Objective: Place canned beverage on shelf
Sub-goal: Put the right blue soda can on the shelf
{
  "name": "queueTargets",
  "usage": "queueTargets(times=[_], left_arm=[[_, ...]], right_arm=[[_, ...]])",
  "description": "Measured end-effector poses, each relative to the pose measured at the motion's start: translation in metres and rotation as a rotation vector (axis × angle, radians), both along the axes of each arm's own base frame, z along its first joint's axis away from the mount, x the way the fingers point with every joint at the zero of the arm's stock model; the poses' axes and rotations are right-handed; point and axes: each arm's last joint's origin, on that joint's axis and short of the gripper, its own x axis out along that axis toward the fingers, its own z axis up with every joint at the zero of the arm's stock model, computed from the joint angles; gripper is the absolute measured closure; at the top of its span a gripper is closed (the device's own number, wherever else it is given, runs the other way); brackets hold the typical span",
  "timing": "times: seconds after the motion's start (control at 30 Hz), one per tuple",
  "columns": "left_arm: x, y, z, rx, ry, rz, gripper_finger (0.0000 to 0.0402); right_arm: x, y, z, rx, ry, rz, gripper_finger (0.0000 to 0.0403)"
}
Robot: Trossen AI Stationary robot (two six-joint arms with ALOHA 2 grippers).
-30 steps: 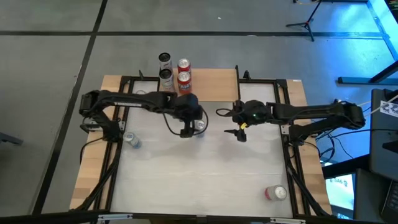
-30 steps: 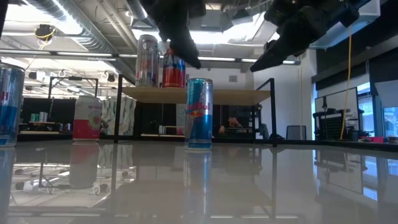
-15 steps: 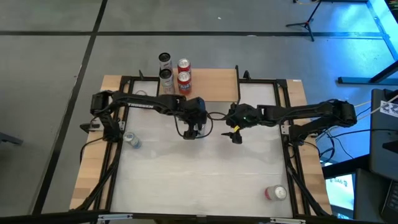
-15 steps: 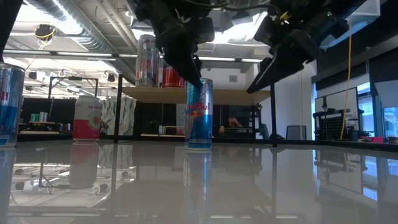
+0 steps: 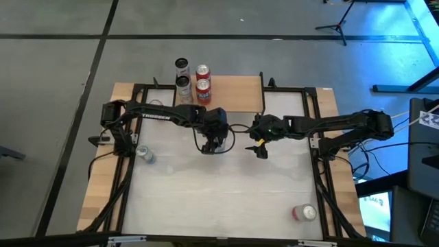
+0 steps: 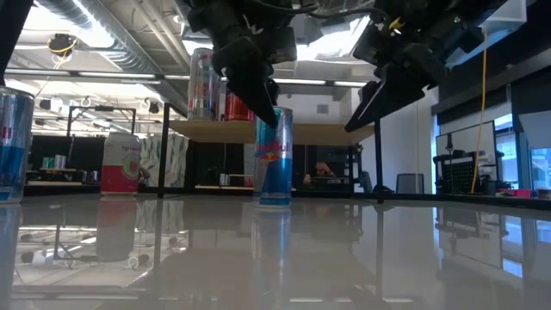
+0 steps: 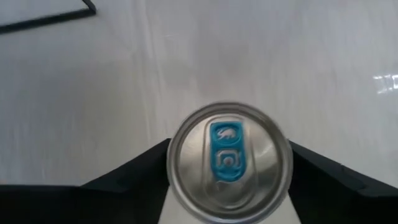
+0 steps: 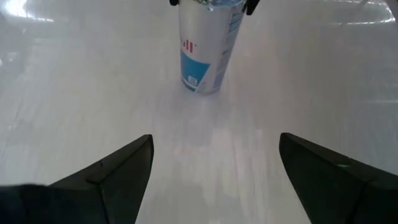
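Observation:
A slim blue-and-silver can (image 6: 275,158) stands upright on the white table, in front of the shelf; it also shows in the right wrist view (image 8: 206,46). My left gripper (image 5: 215,141) is over it, its fingers down either side of the can's top (image 7: 228,163). My right gripper (image 5: 259,147) is open and empty, above the table to the can's right. The shelf (image 5: 233,94) has a light wooden top board on thin black legs at the table's far edge. Several cans (image 5: 202,81) stand on its left end. My left gripper comes from above, pointing down, with one finger (image 7: 140,169) on each side of the can's upper wall just below the rim. The rim hides the place of contact in the wrist view. The can stands upright with its base on the table.
A silver-blue can (image 5: 144,154) stands near the table's left edge, and a pink can (image 5: 304,213) near the front right corner. Black frame rails (image 5: 321,171) run along both sides of the table. The white tabletop (image 5: 219,199) lies in front of the grippers.
My left gripper has gone down from above the can until its fingers stand on either side of the can's top. My right gripper has gone down. The can stays upright on the table.

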Motion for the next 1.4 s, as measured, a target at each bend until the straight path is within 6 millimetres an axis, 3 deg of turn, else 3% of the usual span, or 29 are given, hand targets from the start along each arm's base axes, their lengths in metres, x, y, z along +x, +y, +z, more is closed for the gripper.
queueTargets(times=[0.17, 0.4, 0.7, 0.9, 1.2, 1.4], left_arm=[[0.000, 0.000, 0.000, -0.002, -0.003, -0.001, 0.0184], [0.001, 0.000, 0.012, -0.001, 0.013, 0.013, 0.0181], [0.005, -0.007, 0.085, 0.135, -0.032, 0.017, 0.0175], [-0.001, 0.004, 0.140, 0.184, -0.131, 0.042, 0.0174], [-0.025, 0.048, 0.202, 0.239, -0.275, 0.165, 0.0173], [-0.047, 0.081, 0.229, 0.240, -0.317, 0.279, 0.0177]], right_arm=[[0.000, 0.000, 0.000, 0.000, 0.000, 0.000, 0.0061], [0.000, 0.000, 0.001, -0.001, -0.007, 0.000, 0.0061], [0.001, 0.000, 0.001, -0.001, -0.009, 0.000, 0.0061], [0.000, 0.000, 0.001, -0.001, -0.008, 0.000, 0.0061], [0.000, 0.000, 0.001, -0.001, -0.008, 0.000, 0.0061], [0.001, 0.000, 0.001, -0.001, -0.013, 0.000, 0.0061]])
